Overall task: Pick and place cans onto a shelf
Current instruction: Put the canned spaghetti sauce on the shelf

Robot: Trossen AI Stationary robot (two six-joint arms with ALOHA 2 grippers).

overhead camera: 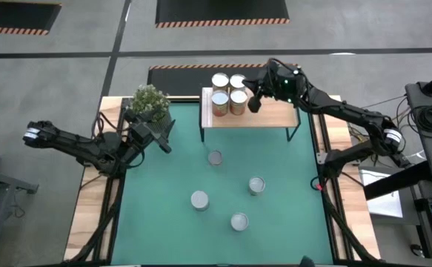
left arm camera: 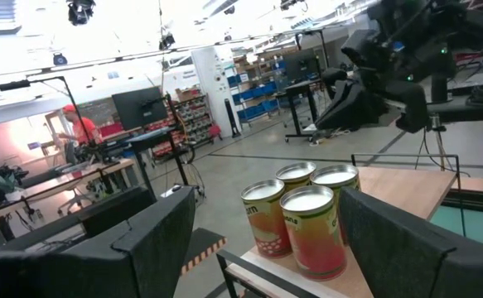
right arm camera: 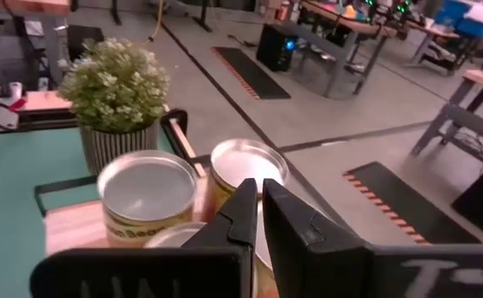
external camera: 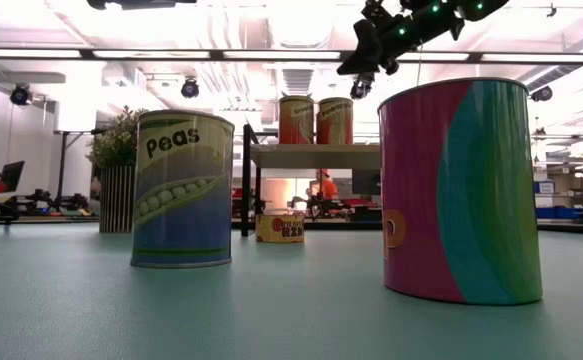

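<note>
Two fingers of the right gripper are clenched empty, just beside four cans grouped on the shelf. Four more cans stand on the green mat. It should lift clear without nudging the group. The left gripper waits, spread, near the plant.

You see orange cans on the pale shelf, a green worktop, a blue-green peas can.

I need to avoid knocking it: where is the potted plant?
In the high view the potted plant stands at the table's far left edge, just left of the shelf, near the left gripper.
</note>
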